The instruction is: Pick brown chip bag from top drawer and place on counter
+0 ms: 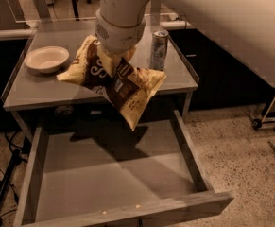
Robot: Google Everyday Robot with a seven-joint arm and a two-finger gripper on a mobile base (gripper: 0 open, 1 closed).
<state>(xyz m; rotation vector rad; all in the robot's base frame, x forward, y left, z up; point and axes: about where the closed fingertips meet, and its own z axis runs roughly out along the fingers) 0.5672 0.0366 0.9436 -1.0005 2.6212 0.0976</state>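
The brown chip bag [130, 89], dark brown with cream-yellow ends, hangs tilted from under the arm's white wrist. Its lower end dangles past the front edge of the counter [47, 92], over the open top drawer [104, 174]. My gripper [114, 61] is mostly hidden under the wrist housing and is shut on the bag's upper part. A cream and brown crinkly part [80, 70] reaches left over the counter. I cannot tell whether it belongs to the same bag or is a second one. The drawer floor shows bare grey metal.
A white bowl [47, 59] sits on the counter's left side. A metal can [159, 48] stands at the right, close behind the arm. Dark cabinets flank the table. Wheeled stand legs [269, 122] are on the speckled floor at right.
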